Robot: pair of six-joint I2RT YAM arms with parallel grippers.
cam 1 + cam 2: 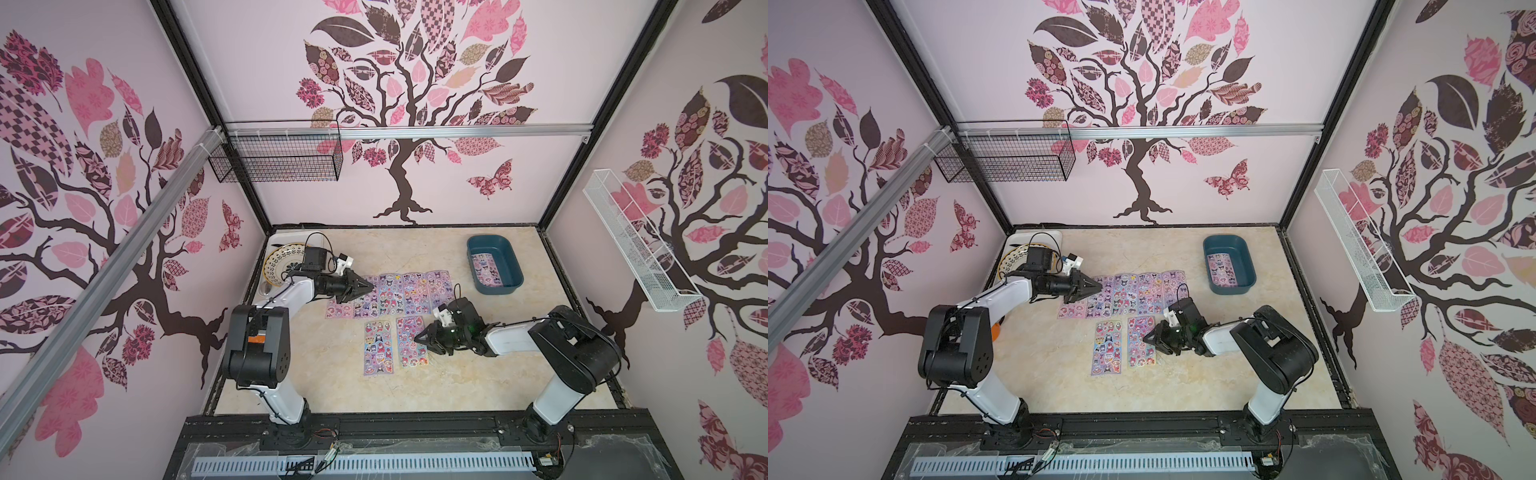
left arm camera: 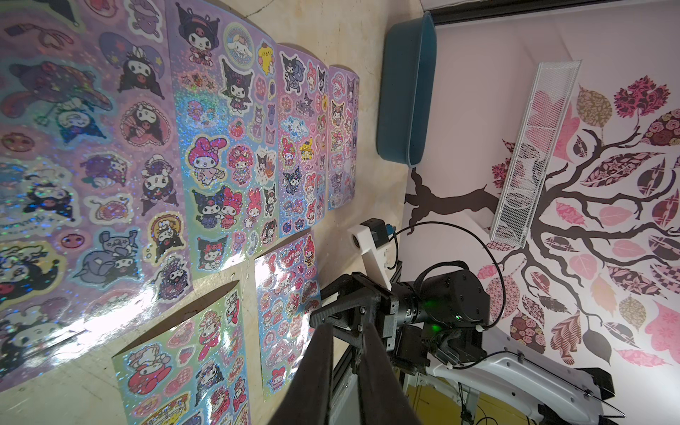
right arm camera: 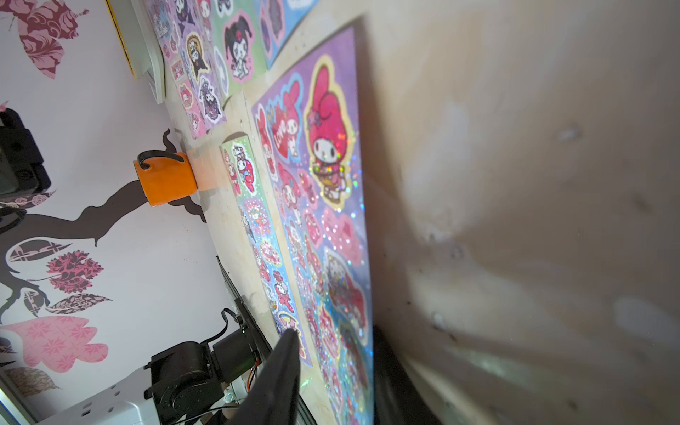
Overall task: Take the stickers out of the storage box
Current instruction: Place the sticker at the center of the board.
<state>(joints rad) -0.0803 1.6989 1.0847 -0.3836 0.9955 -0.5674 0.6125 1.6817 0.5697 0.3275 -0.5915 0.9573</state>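
Several stickers sheets lie flat on the table in a row (image 1: 399,291) (image 1: 1129,293) (image 2: 220,147). Two more lie nearer the front, a light blue one (image 1: 376,347) and a pink-purple one (image 1: 409,351) (image 3: 331,165). One sheet (image 1: 485,268) still lies inside the teal storage box (image 1: 510,259) (image 1: 1246,257) (image 2: 404,92) at the back right. My right gripper (image 1: 417,338) (image 3: 335,338) sits low at the pink-purple sheet's right edge, jaws apart, the edge between them. At the row's left end, my left gripper (image 1: 371,286) (image 2: 346,325) hovers narrowly open and empty.
A patterned plate (image 1: 282,259) rests in a white tray (image 1: 318,237) at the back left. An orange cup (image 3: 165,178) stands by the left wall. A black wire basket (image 1: 274,153) and a white mesh basket (image 1: 636,241) hang on the walls.
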